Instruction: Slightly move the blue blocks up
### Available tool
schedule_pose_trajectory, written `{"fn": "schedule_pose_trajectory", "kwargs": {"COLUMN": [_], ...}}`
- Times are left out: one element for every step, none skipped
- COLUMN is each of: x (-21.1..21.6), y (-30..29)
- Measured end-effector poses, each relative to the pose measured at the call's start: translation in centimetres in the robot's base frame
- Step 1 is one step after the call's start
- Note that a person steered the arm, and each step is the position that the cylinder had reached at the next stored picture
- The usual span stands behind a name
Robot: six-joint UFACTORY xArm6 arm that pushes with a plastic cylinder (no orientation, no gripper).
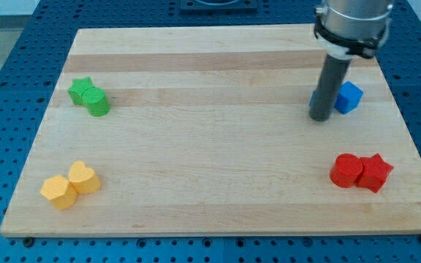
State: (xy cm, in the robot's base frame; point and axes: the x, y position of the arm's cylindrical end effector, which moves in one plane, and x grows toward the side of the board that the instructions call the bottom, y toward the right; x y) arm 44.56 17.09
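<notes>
Since there's only the one camera view, here's what it shows. My tip (319, 117) sits near the board's right edge, in the upper half, right at the left side of the blue blocks (348, 96). Only one blue block shows clearly, a chunky cube-ish thing; a sliver of blue peeks out behind the rod, so the second one is probably hidden there, though I can't make out its shape. Can't tell if the tip is actually touching them or just beside. No gripper on this rig, just the rod, so nothing is open, closed or holding anything.

For pushing up toward the board's top edge, I'd guess the tip wants to be below the blues, and right now it looks more level with their lower-left, so it may need to slide round first.

Everything else is parked in pairs well away: green blocks (88, 97) near the top-left corner, yellow blocks (70, 185) near the bottom-left corner, red blocks (361, 172) near the bottom-right corner, below the blues. None of them is in the way.
</notes>
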Motion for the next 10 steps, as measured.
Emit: {"fn": "schedule_pose_trajectory", "kwargs": {"x": [0.9,0.6,-1.4,-1.5,-1.5,-0.3,0.9,0.8,0.8,-0.3], "y": [3.4,3.5,3.6,3.6,3.6,3.8,3.3,1.8,1.7,1.4]}}
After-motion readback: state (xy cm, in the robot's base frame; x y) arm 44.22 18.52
